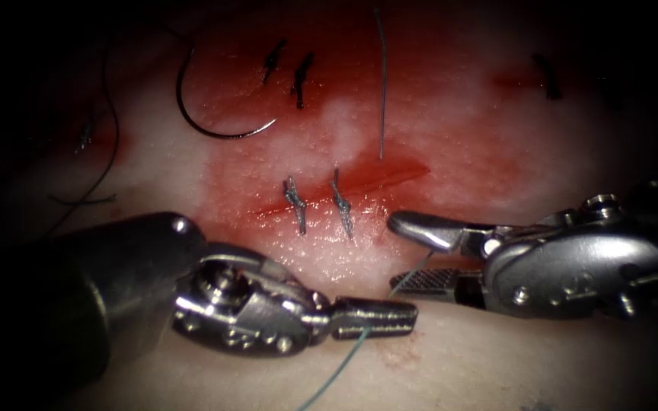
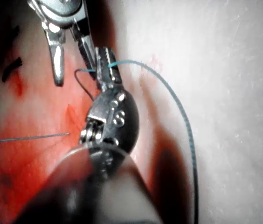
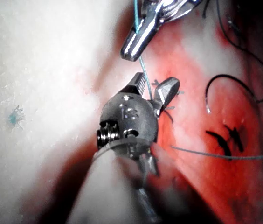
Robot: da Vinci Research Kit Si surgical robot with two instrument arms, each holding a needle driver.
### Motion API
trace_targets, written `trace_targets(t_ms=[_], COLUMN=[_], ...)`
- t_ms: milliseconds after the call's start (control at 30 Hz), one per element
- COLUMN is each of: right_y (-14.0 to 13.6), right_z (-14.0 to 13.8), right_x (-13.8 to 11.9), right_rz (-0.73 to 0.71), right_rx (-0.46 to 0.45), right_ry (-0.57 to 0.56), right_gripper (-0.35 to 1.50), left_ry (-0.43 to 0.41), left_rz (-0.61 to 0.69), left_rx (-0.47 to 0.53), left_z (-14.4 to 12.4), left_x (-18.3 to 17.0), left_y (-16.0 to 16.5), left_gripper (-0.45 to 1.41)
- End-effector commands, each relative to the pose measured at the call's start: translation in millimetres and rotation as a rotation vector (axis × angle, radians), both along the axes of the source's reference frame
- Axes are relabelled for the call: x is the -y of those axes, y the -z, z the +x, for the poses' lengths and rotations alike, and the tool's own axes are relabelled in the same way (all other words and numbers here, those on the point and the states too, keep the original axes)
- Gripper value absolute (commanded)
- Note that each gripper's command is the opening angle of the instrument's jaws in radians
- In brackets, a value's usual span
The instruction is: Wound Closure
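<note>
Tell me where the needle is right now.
In the endoscope view the needle lies free on the tissue, held by neither tool, above and left of the cut, beside two dark cut thread ends.

Curved needle [image 1: 207, 114] lies free on tissue [image 1: 496, 358], upper left of cut [image 1: 344, 186].

I am working at a surgical training bench. A slab of pale tissue [image 1: 496, 358] fills the frame, stained with red fluid [image 1: 253, 175] at centre. Knotted stitches [image 1: 295, 204] cross a cut [image 1: 390, 179], and a curved needle [image 1: 207, 122] lies loose at upper left.
</note>
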State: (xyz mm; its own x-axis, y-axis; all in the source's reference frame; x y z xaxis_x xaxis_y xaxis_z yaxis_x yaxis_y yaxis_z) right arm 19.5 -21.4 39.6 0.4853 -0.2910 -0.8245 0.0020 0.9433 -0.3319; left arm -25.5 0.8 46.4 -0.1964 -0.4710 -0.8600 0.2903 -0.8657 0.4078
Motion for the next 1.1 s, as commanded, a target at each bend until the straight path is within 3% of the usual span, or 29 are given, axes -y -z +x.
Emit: trace_targets(t_ms=[33, 133, 200, 233, 433, 567, 767, 1100], right_y=[-0.8, -0.7, -0.6, -0.5, -0.6, -0.8, -2.0, -4.8], right_z=[0.8, 0.8, 0.8, 0.7, 0.4, 0.1, -1.4, -5.6], right_x=[0.5, 0.8, 1.0, 1.0, 1.1, 1.1, 0.3, -3.3], right_rz=[0.012, 0.01, 0.012, 0.012, 0.013, 0.012, 0.017, 0.058], right_rx=[0.015, 0.024, 0.025, 0.024, 0.014, 0.011, 0.013, -0.027], right_ry=[0.035, 0.049, 0.052, 0.053, 0.063, 0.067, 0.064, 0.005], right_gripper=[-0.35, -0.35, -0.35, -0.35, -0.35, -0.35, -0.35, -0.35], left_ry=[-0.002, -0.002, 0.011, 0.026, 0.092, 0.166, 0.199, 0.162], left_rz=[-0.001, -0.001, 0.039, 0.072, 0.085, 0.098, 0.124, 0.13], left_rx=[0.002, 0.002, -0.002, -0.002, 0.051, 0.116, 0.149, 0.17], left_z=[-0.5, -0.4, -0.4, -0.4, -0.6, -0.6, 0.2, 2.5], left_x=[-0.1, 0.0, 0.1, 0.0, -0.1, -0.5, -0.8, 0.1], left_y=[-0.5, -0.4, -0.3, -0.3, 0.0, 0.3, 1.3, 1.8], left_gripper=[-0.45, -0.45, 0.36, 0.54, 1.13, 1.37, 1.38, 1.01])
